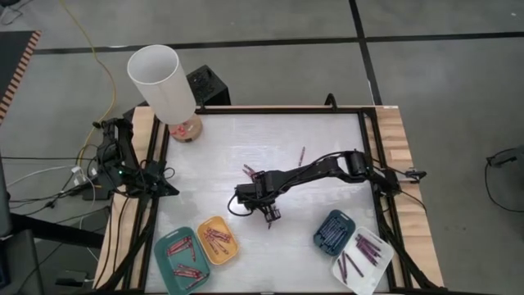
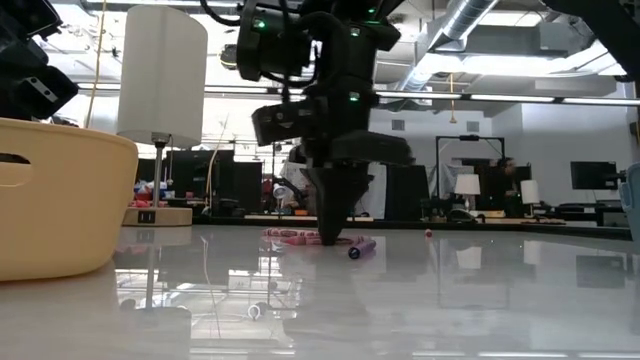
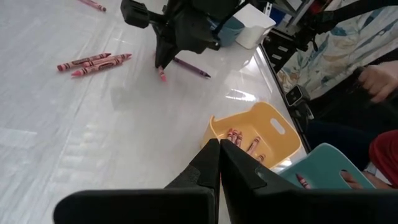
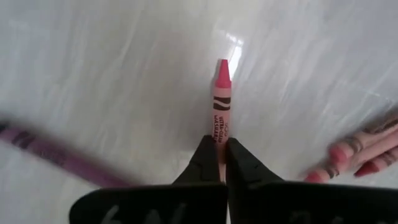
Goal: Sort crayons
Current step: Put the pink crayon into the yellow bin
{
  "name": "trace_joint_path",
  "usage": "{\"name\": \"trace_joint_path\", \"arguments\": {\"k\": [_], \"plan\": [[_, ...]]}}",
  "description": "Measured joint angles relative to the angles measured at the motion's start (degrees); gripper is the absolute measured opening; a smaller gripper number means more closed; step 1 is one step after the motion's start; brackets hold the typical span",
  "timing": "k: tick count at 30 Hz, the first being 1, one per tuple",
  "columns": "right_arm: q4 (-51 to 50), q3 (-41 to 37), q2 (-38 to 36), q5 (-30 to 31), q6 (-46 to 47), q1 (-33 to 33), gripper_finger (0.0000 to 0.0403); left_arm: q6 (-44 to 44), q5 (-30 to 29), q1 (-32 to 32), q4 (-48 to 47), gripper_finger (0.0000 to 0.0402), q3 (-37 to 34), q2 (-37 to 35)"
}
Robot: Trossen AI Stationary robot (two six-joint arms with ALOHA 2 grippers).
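Crayons are mostly sorted already: short paper-wrapped sticks sit in the teal plastic tray (image 1: 175, 260), yellow tray (image 1: 218, 240), dark-blue tray (image 1: 334, 231) and white tray (image 1: 362, 260) along the near edge of the white table (image 1: 327, 139). Right gripper (image 4: 219, 147) is mid-table, fingers pinched on a pink wax crayon (image 4: 220, 99) lying on the tabletop, purple crayon (image 4: 56, 155) just beside it, a few pink ones (image 3: 93, 63) nearby. Left gripper (image 3: 219, 149) sits closed with nothing in it, raised over the table's left edge.
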Motion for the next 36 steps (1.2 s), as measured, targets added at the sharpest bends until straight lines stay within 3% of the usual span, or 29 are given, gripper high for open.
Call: {"name": "trace_joint_path", "arguments": {"k": [16,26,36], "plan": [[22.0,10.7,0.4,7.7,3.0,6.8,0.0001,0.0,0.0,0.0,0.0,0.0,0.0,0.0],[45.5,10.0,0.7,-0.7,0.0,10.0,0.0001,0.0,0.0,0.0,0.0,0.0,0.0,0.0],[49.9,9.2,3.7,-3.0,4.0,10.4,0.0001,0.0,0.0,0.0,0.0,0.0,0.0,0.0]]}}
